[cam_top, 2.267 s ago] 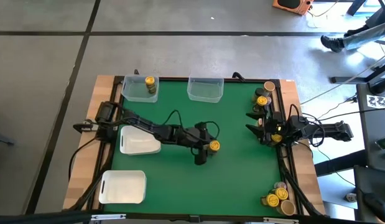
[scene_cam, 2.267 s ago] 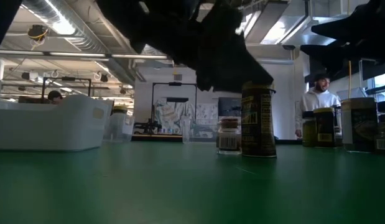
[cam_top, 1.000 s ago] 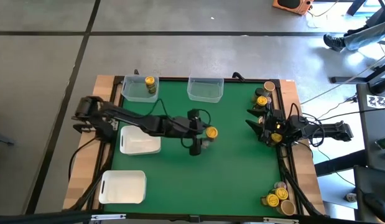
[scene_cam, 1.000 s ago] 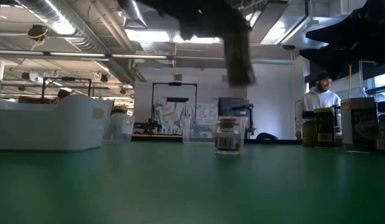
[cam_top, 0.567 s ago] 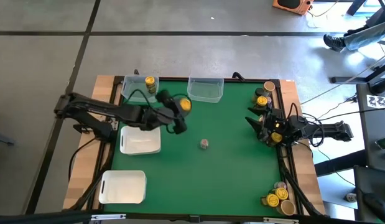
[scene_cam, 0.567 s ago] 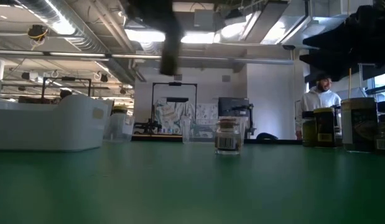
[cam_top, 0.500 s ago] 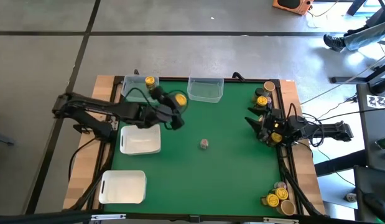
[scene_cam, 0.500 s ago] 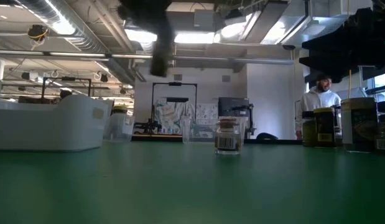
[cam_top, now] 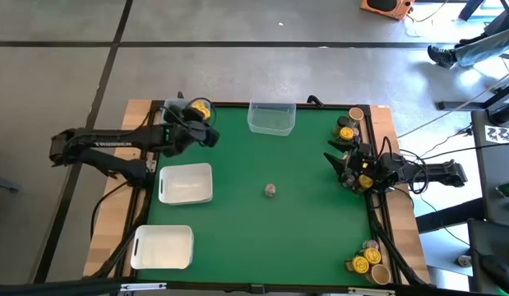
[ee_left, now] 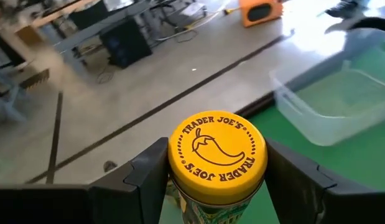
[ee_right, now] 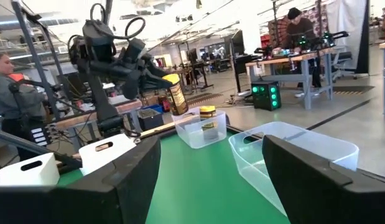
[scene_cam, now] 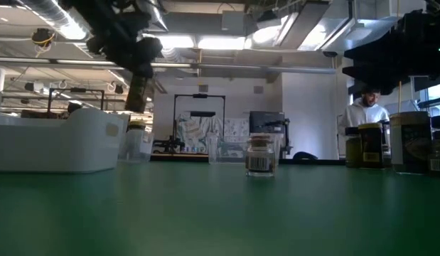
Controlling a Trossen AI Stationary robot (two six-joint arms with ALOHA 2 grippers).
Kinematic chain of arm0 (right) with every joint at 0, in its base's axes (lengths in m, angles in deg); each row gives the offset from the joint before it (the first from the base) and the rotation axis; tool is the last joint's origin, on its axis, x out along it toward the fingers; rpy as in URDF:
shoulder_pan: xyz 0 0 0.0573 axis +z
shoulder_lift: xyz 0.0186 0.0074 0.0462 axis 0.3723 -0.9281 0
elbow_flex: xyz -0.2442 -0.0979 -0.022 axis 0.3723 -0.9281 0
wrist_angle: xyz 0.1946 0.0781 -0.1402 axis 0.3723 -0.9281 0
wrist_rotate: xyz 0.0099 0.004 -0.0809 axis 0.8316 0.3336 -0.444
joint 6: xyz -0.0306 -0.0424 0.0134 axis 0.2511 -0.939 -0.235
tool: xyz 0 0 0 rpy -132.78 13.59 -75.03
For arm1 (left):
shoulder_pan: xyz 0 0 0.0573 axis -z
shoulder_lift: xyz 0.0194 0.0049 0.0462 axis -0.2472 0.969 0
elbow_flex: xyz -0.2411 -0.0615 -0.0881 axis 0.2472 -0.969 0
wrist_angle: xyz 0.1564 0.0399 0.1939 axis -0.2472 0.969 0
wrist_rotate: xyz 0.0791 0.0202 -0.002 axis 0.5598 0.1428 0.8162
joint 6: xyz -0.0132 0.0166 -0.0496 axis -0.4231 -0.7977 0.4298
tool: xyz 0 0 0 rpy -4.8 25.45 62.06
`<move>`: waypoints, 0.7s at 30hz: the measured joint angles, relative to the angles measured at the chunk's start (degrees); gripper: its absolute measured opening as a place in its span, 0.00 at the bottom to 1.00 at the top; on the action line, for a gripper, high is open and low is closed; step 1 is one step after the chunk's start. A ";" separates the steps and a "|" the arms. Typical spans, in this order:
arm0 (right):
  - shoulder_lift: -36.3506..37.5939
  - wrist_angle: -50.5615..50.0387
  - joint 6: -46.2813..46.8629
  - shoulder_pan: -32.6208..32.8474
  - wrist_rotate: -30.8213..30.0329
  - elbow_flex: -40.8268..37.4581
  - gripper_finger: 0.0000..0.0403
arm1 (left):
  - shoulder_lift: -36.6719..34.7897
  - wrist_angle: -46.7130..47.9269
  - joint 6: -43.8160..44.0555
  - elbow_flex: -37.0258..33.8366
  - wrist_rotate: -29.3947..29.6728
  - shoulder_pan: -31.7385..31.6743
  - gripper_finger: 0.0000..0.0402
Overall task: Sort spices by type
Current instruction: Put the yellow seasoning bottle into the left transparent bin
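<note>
Yellow-lidded jar [ee_left: 216, 163] sits upright, gripped in the left gripper's [cam_top: 198, 113] jaws, hanging directly above the clear tub [ee_right: 202, 130] at the high view's upper left, where a matching jar [ee_right: 208, 117] stands. Right gripper [cam_top: 346, 170] waits at the tabletop's [cam_top: 303, 230] right edge, jaws open and empty.

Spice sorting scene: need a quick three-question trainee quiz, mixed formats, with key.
1. True or false: the left gripper holds a yellow-lidded jar.
2. That jar hangs over which container? A) white tray B) clear tub at the back left C) clear tub at the back middle
3. Fill in: alone in the middle of the green mat stands one small ___.

Key: 1 true; 2 B; 3 jar
</note>
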 joint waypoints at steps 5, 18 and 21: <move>-0.03 -0.75 0.05 0.02 -0.03 0.00 0.70 | -0.54 -2.71 -0.22 -3.77 -1.42 -3.67 0.54; -0.03 -1.39 -0.06 0.02 -1.10 0.00 0.70 | 0.05 -22.46 -3.58 -15.50 -2.18 -11.91 0.54; -0.03 -1.41 -0.06 0.02 -1.10 0.00 0.70 | 0.53 -23.75 -2.36 -17.52 -3.95 -13.13 0.54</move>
